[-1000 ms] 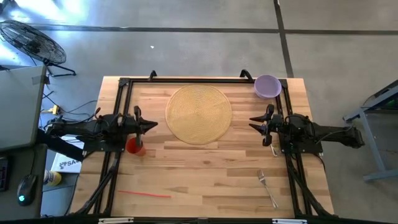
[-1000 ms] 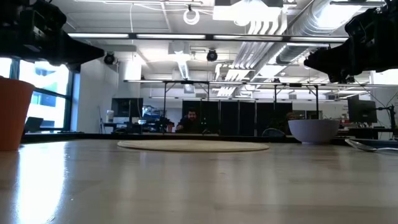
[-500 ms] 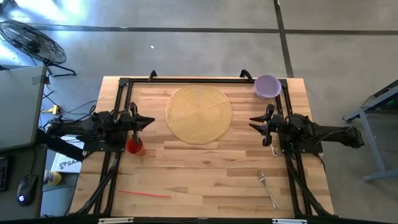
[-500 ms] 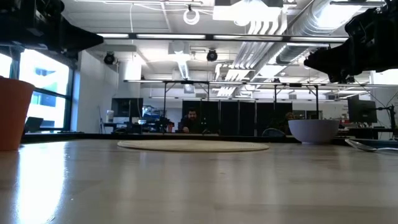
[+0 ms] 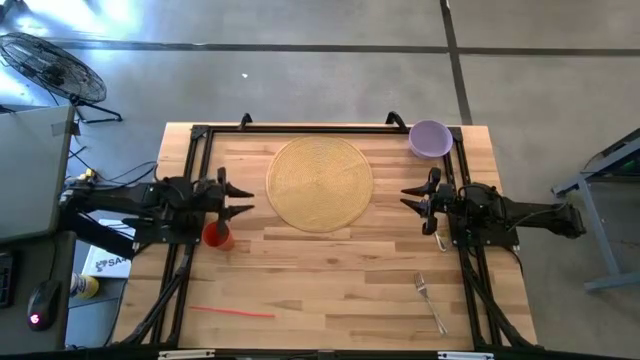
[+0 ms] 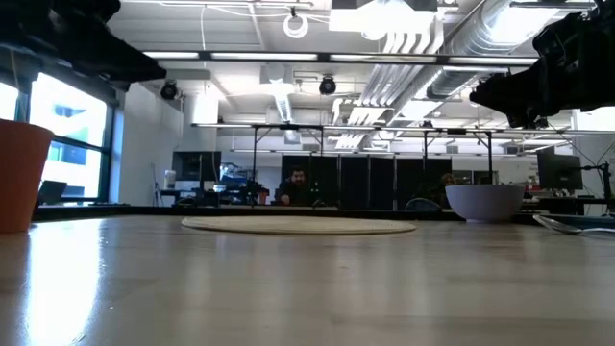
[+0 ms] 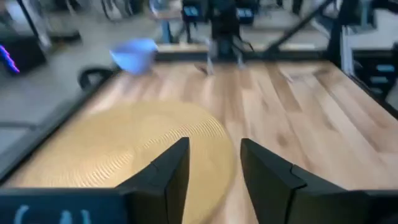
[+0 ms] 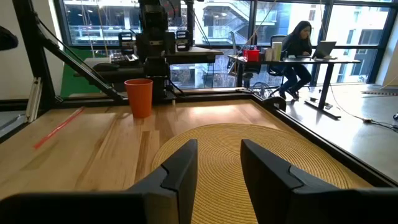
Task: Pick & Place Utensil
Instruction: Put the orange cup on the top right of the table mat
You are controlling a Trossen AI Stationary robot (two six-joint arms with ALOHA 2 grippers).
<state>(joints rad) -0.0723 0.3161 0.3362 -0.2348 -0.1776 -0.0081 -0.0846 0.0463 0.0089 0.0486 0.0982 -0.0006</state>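
1. The fork [image 5: 431,303] lies flat on the desk [image 5: 330,280] near its front right corner, well apart from both arms and touched by nothing.
2. The left jaws [image 5: 238,197] hang over the left side of the desk, just beside the mat [image 5: 320,183] and above the orange cup [image 5: 217,236]. The two fingers [image 7: 165,177] stand apart with a clear gap between them and hold nothing.
3. The right jaws [image 5: 409,198] hang at the mat's right edge, facing the left arm across it. Their fingers [image 8: 180,171] are likewise spread with a gap, and nothing is gripped.
4. The round woven mat lies at the middle back of the desk.
5. A purple bowl [image 5: 430,138] stands at the back right corner, near the mat but not touching it.
6. A thin red straw [image 5: 232,312] lies flat near the front left of the desk, well apart from the cup.
7. Beyond the desk a person [image 8: 298,46] sits at a table with a laptop.
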